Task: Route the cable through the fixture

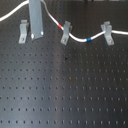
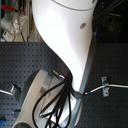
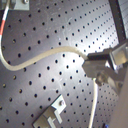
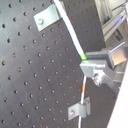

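White cable (image 1: 75, 36) light, limp, thin; sags wherever unsupported, likely slides under loose pinch. Gripper (image 3: 98, 70) fingers pinch cable in both wrist views, cord trailing away from fingertips across black perforated board (image 1: 65, 85). Unthreaded left clip (image 1: 23, 31) sits just beside gripper in first exterior view. Middle clip (image 1: 65, 33) and right clip (image 1: 107, 31) farther off, cable resting at both; red band (image 1: 60, 26) beside middle clip. Best hold: close to fixture, short free length, firm pinch.

End effector (image 3: 102, 70) closed down tight in both wrist views, fingers (image 4: 96, 70) pinched together with no visible gap. In the first exterior view only a grey finger (image 1: 36, 19) shows, hanging vertical at 11 o'clock. Arm body (image 2: 62, 45) fills the second exterior view, white shell, black hoses.
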